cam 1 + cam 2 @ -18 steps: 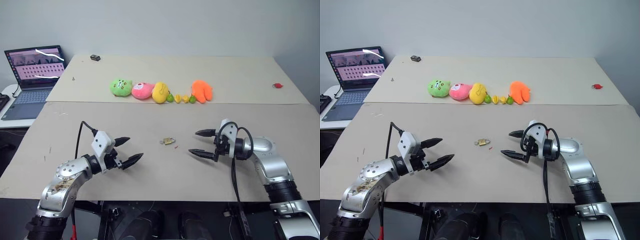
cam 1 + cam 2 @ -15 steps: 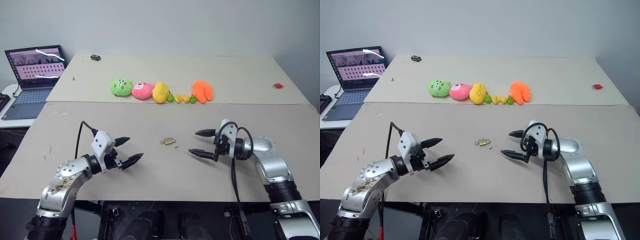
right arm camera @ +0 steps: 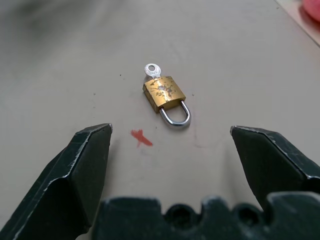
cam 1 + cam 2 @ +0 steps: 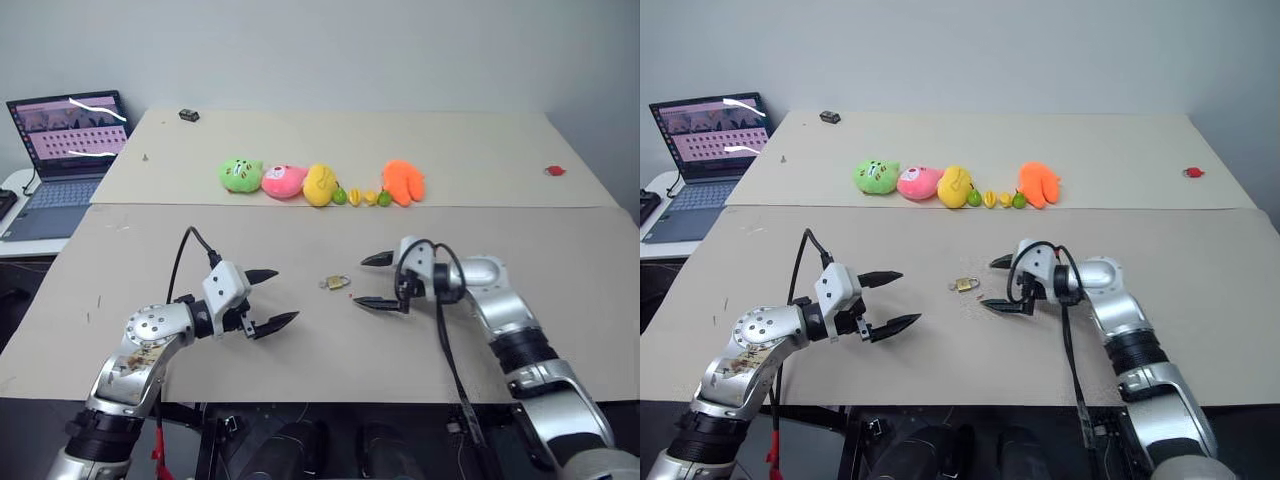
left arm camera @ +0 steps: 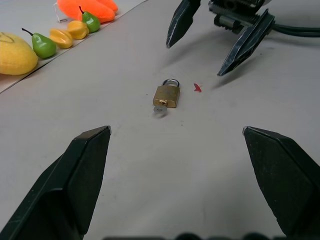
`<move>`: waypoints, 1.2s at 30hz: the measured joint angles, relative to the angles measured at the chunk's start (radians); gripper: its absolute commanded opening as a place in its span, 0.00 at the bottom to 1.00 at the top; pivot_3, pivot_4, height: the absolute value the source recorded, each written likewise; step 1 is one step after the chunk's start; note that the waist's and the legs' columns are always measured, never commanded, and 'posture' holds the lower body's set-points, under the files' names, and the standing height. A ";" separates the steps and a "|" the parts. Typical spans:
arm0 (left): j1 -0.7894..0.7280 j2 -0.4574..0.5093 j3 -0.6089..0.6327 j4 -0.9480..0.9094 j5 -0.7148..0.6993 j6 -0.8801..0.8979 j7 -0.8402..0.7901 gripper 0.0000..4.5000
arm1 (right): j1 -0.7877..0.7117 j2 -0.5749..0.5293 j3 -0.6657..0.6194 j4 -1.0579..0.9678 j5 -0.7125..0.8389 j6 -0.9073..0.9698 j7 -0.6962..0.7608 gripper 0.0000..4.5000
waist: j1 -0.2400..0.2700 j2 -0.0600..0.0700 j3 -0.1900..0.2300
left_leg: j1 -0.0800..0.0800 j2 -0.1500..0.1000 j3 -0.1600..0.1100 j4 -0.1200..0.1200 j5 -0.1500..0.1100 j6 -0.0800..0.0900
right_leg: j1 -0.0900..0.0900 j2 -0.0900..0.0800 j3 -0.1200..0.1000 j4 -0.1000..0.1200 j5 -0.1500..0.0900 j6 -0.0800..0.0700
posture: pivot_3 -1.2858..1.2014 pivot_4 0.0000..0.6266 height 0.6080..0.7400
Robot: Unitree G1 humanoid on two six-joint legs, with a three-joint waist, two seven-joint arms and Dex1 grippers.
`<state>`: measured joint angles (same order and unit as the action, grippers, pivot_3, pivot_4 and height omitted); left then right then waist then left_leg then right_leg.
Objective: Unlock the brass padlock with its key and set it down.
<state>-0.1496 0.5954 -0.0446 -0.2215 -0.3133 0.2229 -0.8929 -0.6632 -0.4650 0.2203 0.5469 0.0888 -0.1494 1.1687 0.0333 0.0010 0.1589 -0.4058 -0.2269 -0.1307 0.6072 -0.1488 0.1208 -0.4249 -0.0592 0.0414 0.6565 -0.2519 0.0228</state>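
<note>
The brass padlock (image 4: pixel 336 282) lies flat on the near table, between my two grippers. Its silvery shackle (image 3: pixel 176 116) looks pushed home in the body. A small silver key (image 3: pixel 151 70) sticks out of the bottom of the padlock (image 3: pixel 163 93). My right gripper (image 4: pixel 372 280) hovers just right of the lock, open, pointing at it, nothing between its fingers. My left gripper (image 4: pixel 271 298) stands open further off on the lock's left, also empty. The left wrist view has the padlock (image 5: pixel 167 95) ahead and the right gripper's fingers (image 5: pixel 245 44) beyond it.
A tiny red mark (image 3: pixel 140 137) sits on the table beside the lock. A row of plush toys (image 4: pixel 320 184) lines the far table. A laptop (image 4: pixel 62 158) stands open at the far left. A small black item (image 4: pixel 188 115) and a red one (image 4: pixel 555 170) lie far back.
My right gripper has moved left, close up to the padlock. My left gripper has shifted right, nearer the lock. The padlock has not moved.
</note>
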 measured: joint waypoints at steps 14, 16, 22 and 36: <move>0.052 -0.009 0.026 -0.021 0.000 -0.010 0.036 1.00 | -0.093 0.112 0.006 0.244 -0.037 -0.125 0.021 0.99 | -0.002 0.000 0.000 | 0.001 0.000 0.000 0.000 0.004 -0.006 | 0.000 0.000 0.000 0.000 0.000 0.000 | 0.52 0.24 1.00; 0.057 -0.010 0.025 -0.029 0.002 -0.024 0.038 1.00 | -0.112 0.121 0.005 0.274 -0.045 -0.136 0.018 0.99 | -0.007 0.000 0.000 | 0.001 0.000 0.000 0.000 0.004 -0.006 | 0.000 0.000 0.000 0.000 0.000 0.000 | 0.52 0.24 1.00; 0.071 -0.012 0.020 -0.041 0.013 -0.034 0.042 1.00 | -0.169 0.140 0.002 0.371 -0.059 -0.165 0.005 0.99 | -0.019 0.000 0.000 | 0.001 0.000 0.000 -0.001 0.004 -0.007 | 0.000 0.001 0.000 0.001 0.000 0.000 | 0.52 0.24 1.00; 0.070 -0.020 0.020 -0.041 0.021 -0.034 0.071 1.00 | -0.191 0.143 -0.007 0.430 -0.067 -0.201 0.010 0.50 | -0.022 0.000 0.000 | 0.002 0.000 0.000 -0.001 0.004 -0.007 | 0.000 0.001 0.000 0.001 0.000 0.000 | 0.52 0.24 1.00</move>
<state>-0.0801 0.5753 -0.0249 -0.2629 -0.2926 0.1889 -0.8218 -0.8541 -0.3224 0.2131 0.9772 0.0219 -0.3507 1.1790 0.0114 0.0011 0.1589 -0.4040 -0.2269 -0.1304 0.6061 -0.1445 0.1139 -0.4249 -0.0585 0.0417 0.6574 -0.2519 0.0227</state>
